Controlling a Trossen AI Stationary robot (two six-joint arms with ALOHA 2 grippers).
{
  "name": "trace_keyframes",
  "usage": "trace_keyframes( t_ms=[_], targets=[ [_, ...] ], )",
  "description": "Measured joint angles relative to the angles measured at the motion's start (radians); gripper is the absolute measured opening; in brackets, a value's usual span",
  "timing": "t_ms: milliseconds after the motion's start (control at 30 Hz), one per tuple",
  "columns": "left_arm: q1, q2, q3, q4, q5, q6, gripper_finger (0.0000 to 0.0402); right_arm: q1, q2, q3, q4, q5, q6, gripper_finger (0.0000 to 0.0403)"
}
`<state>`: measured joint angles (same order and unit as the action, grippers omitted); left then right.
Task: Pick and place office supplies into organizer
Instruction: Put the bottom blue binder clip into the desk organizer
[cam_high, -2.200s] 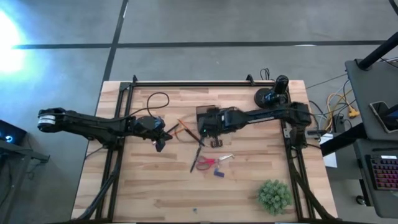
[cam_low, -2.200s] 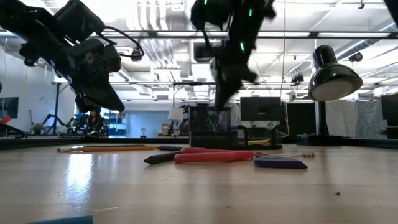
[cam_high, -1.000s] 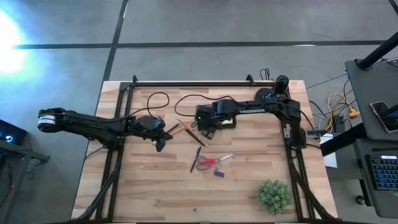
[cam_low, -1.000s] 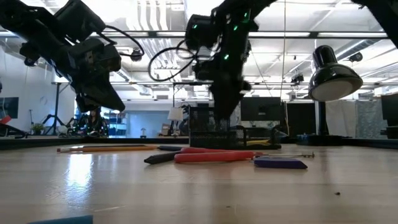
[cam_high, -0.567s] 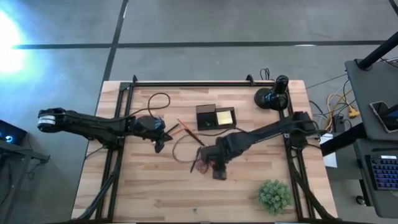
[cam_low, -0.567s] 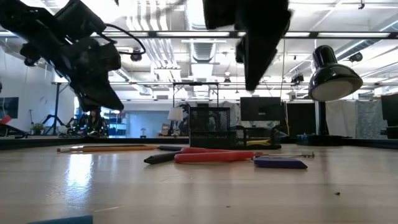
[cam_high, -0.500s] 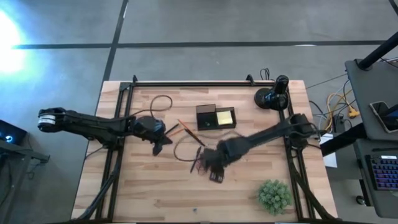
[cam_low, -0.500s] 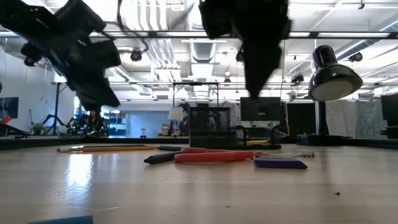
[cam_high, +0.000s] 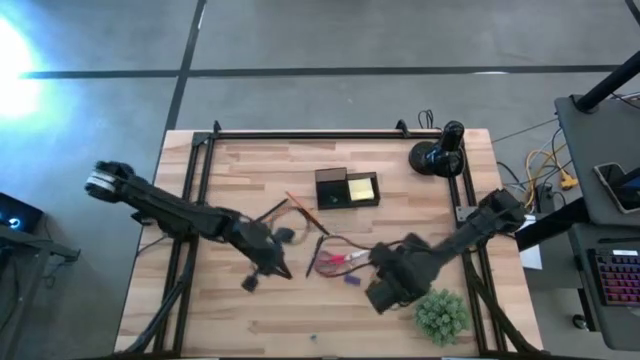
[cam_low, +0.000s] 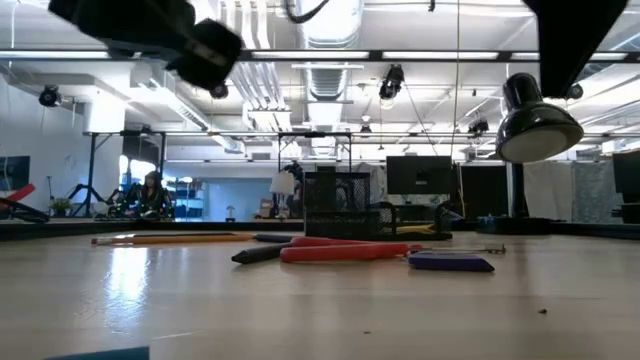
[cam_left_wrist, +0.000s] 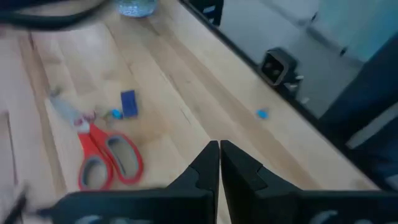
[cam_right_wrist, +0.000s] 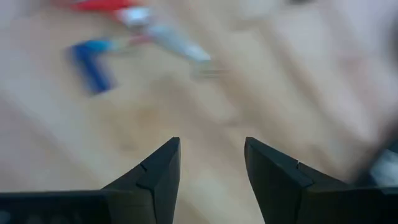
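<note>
Plainly, the red-handled scissors (cam_high: 334, 262) lie just at ten o'clock of the right gripper (cam_high: 385, 292), blades running toward three; the small blue piece (cam_high: 352, 279) sits between. Its fingers stand apart, empty. Left gripper (cam_high: 262, 270), shut and empty, seems about equally near.

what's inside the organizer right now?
The yellow sticky-note pad sits in the right compartment of the organizer. The left section looks dark; its contents can't be made out.
</note>
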<state>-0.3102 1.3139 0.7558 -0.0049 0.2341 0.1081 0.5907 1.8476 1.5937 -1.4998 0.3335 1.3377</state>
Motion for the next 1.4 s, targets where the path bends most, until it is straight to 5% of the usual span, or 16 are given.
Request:
trace_keyframes(
  t_ms=[300,700,1067,1400],
  targets=[
    [-0.134,0.359,0.264,-0.02,-0.071,0.041,0.0025,0.245,-0.129,-0.079,-0.071,0.165,0.6,0.0174],
    [-0.279,0.545,0.457,-0.095,-0.102,0.148,0.0189,0.338,-0.124,-0.15,-0.071,0.139,0.721,0.0198],
    [-0.252,0.677,0.57,-0.121,-0.03,0.196,0.0191,0.338,-0.124,-0.147,-0.067,0.079,0.706,0.0199],
    [-0.24,0.711,0.571,-0.149,0.044,0.295,0.0145,0.339,-0.124,-0.147,-0.064,0.074,0.708,0.0199]
  ],
)
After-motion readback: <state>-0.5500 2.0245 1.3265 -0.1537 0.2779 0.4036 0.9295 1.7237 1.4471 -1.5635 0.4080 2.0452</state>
